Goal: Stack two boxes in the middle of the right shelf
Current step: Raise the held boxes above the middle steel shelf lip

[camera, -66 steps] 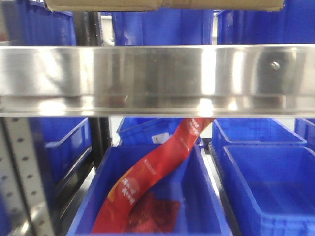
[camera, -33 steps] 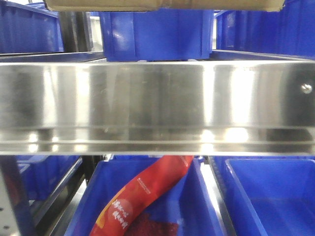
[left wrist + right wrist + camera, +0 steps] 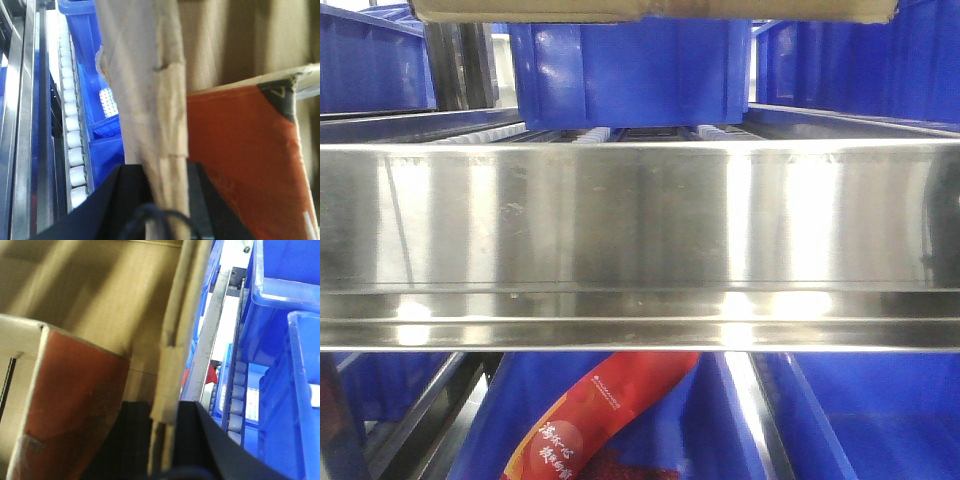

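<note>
Stainless steel fills your front view: the shelf rail (image 3: 640,240) spans the whole frame, mirror-bright. Above it, at the top edge, you see the underside of a brown carton (image 3: 650,10). A blue bin (image 3: 630,70) stands behind, with white rollers (image 3: 600,132) at its foot. Below the rail, a red packet (image 3: 605,420) lies in a lower bin (image 3: 720,430). In your left wrist view, the left hand (image 3: 165,200) is clamped on a carton wall, a black finger on either side. An orange-red box (image 3: 245,160) sits inside the carton. In your right wrist view, the right hand (image 3: 162,440) likewise grips a carton wall, with stacked blue bins (image 3: 280,365) alongside.
</note>
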{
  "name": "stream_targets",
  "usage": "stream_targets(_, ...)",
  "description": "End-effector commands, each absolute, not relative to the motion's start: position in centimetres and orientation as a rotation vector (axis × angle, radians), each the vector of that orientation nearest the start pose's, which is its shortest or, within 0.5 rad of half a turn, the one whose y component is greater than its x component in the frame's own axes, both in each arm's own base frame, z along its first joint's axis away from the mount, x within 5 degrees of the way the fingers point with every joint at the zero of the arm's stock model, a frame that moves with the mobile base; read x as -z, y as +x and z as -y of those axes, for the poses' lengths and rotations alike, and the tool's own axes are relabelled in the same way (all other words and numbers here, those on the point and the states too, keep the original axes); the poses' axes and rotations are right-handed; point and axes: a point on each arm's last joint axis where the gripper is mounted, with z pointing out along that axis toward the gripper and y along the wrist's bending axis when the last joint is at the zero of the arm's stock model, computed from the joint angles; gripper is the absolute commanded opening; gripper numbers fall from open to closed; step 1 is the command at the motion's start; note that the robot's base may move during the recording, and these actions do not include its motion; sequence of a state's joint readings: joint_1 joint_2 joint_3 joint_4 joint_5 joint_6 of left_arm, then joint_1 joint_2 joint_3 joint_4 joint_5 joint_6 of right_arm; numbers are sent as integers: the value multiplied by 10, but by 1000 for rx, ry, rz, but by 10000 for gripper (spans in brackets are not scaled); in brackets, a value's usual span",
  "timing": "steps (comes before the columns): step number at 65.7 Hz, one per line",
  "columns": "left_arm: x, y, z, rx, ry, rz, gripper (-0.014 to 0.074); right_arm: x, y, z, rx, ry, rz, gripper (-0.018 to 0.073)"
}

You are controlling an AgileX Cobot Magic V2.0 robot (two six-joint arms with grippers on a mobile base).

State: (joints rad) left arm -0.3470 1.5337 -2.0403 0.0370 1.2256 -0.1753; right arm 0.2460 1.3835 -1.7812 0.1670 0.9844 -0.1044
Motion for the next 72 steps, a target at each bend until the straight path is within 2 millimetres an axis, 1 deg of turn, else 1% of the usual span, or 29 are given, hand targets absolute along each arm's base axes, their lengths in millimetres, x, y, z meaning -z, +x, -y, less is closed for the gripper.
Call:
stream_targets(1, -523, 276, 98, 284, 186, -2132, -111, -509, 265, -77, -263, -347, -1976, -154)
stream_targets(65, -523, 275, 97, 282, 187, -2139, -111, -509, 265, -77, -268, -346, -1974, -154)
stream_targets(69, -522, 275, 95, 256, 185, -2149, -111, -509, 265, -78, -279, -347, -1981, -154)
stream_targets(72, -521, 276, 93, 218, 182, -2157, -111, -509, 263, -80, -323, -346, -1985, -154)
